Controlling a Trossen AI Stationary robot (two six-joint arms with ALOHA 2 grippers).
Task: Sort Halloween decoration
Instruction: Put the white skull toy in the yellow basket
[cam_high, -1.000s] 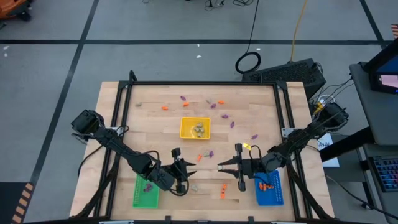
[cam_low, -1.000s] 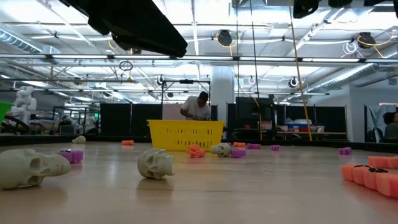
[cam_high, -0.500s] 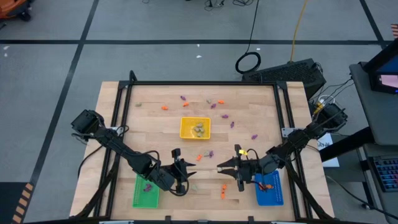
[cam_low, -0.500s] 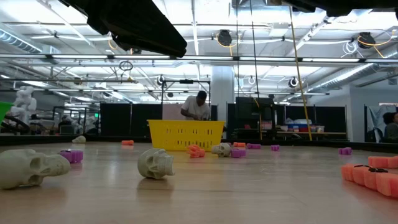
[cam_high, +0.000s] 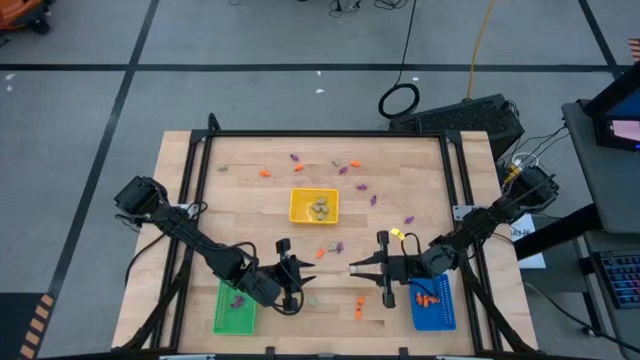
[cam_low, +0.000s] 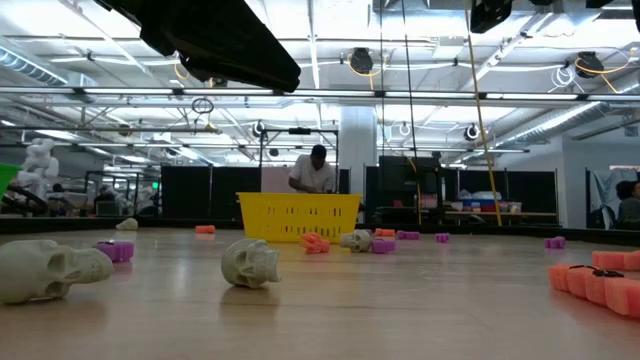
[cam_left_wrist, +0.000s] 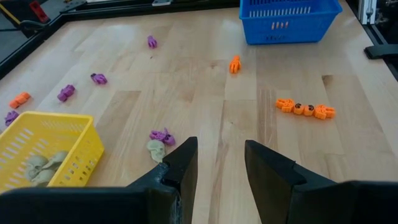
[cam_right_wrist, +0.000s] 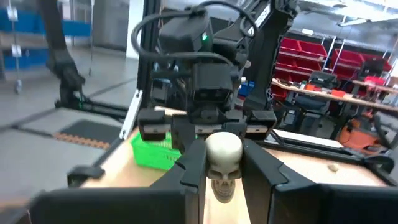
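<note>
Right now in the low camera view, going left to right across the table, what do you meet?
Big pale skull → purple trinket → second skull → yellow tray → small skull → purple trinket → orange pieces at the right edge.

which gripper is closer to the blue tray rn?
Right. The right gripper hangs just left of the blue tray, holding a pale skull. The left gripper sits farther off, beside the green tray.
</note>
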